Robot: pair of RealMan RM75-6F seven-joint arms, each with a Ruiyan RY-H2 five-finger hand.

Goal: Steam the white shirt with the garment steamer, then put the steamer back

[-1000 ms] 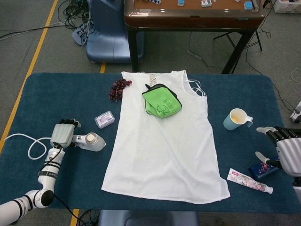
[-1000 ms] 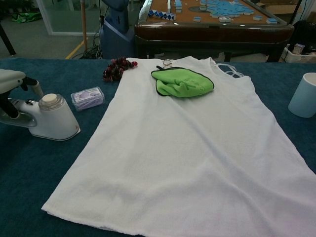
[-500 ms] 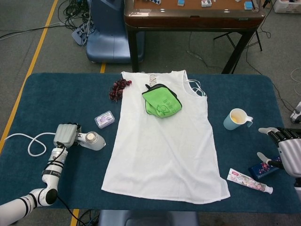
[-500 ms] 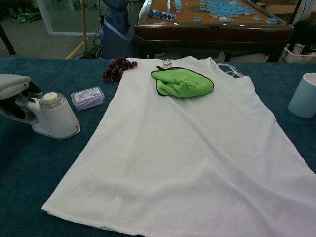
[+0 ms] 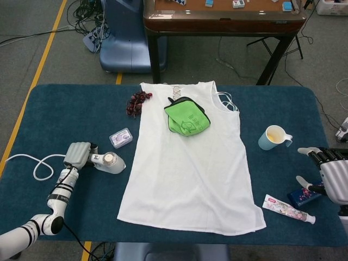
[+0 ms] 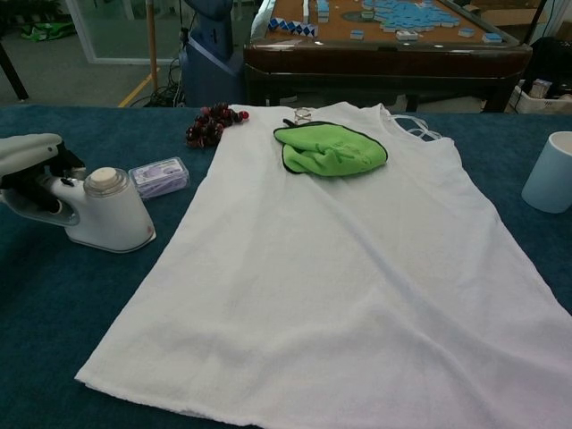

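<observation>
A blue-covered counter is filling the foreground. Beyond its far edge, a dark wooden table with an orange top is standing on a grey floor. A blue chair is sitting left of that table, with cables lying to the left of it. A yellow line is running diagonally across the floor past the counter's left corner. Light is falling evenly.
</observation>
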